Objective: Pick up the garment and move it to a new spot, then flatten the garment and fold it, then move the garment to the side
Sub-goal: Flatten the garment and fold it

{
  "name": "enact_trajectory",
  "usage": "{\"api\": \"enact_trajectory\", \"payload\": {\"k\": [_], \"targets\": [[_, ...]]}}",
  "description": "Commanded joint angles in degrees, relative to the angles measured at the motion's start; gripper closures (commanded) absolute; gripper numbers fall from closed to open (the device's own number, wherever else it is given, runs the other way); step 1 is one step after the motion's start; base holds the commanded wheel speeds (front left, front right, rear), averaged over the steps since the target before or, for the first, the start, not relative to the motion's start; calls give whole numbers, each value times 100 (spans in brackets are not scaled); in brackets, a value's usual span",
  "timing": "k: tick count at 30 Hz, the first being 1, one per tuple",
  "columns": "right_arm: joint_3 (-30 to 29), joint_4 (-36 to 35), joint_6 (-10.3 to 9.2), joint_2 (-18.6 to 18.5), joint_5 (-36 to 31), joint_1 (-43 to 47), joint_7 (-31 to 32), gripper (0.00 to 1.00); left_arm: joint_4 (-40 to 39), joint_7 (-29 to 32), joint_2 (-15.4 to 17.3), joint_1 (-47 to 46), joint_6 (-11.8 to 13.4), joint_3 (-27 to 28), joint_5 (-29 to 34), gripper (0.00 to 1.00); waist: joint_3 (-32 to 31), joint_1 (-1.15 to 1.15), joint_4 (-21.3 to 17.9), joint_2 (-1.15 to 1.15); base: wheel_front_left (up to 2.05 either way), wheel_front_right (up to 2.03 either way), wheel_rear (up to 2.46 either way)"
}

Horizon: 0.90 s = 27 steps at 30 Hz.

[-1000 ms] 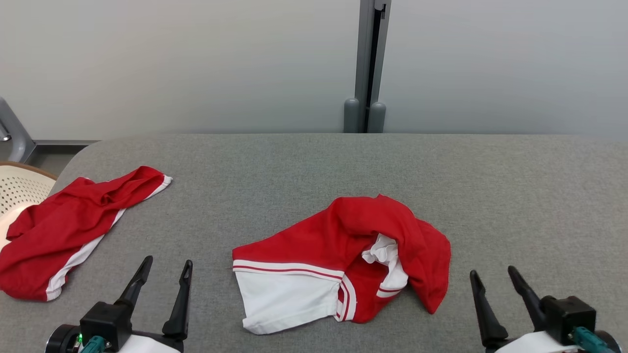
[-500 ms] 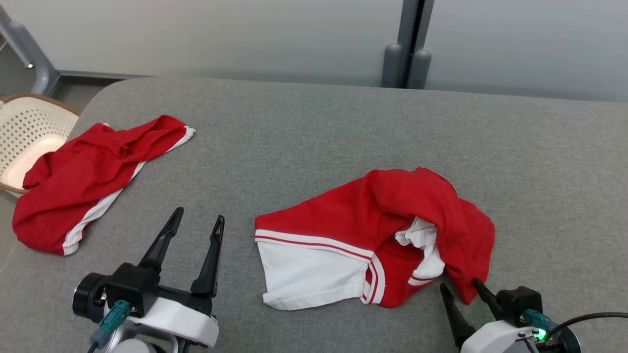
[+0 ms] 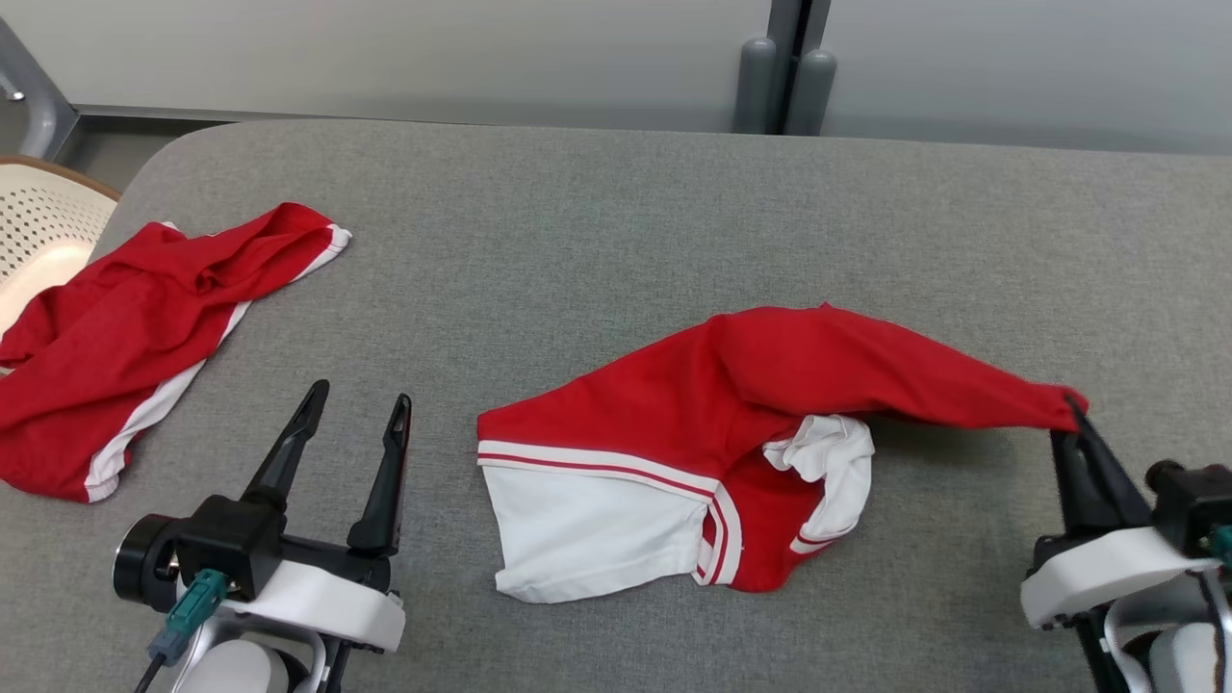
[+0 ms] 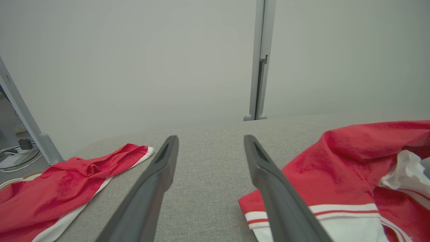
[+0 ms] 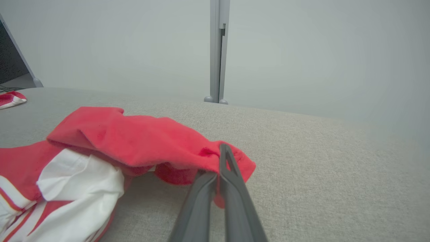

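A red and white garment lies crumpled at the middle of the grey table, its white sleeve toward the front. My right gripper is shut on the garment's red right edge and holds that corner stretched out to the right, well above the table surface. The left gripper stands open to the left of the garment, above bare table, with nothing between its fingers. In the left wrist view the garment lies to the right of those fingers.
A second red and white garment lies crumpled at the table's left edge. Beyond that edge stands a pale perforated basket. A grey wall with an upright post runs behind the table.
The right gripper has closed on the garment's right edge and pulled it out to the right, stretching the red cloth. The head camera has tilted down. The left gripper stayed open.
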Motion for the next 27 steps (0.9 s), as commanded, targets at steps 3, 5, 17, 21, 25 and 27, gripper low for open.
{"api": "enact_trajectory", "payload": {"k": [3,5,17,21,25,27], "targets": [[-323,-345,-4,-192,-25,-182,125,100,22,-58,32,-156,-26,61,20,0,116,0,-87,0,0,0,0],[-540,-478,-4,-250,-37,-264,122,100,39,-58,34,-173,-31,79,23,0,170,0,-106,0,0,0,0],[-904,492,-4,105,82,200,-18,100,161,-94,-18,-315,-95,140,47,0,383,0,-106,0,0,0,0],[-747,1002,-5,264,179,204,-252,0,176,-100,-29,-322,-110,171,57,0,384,0,-136,0,0,0,0],[-556,1002,-5,385,323,295,-573,0,140,-100,-35,-171,-88,249,47,0,291,0,-191,0,0,0,0],[-381,839,-5,422,399,425,-657,0,119,-100,-34,-66,-58,304,49,0,214,0,-222,0,0,0,0]]}}
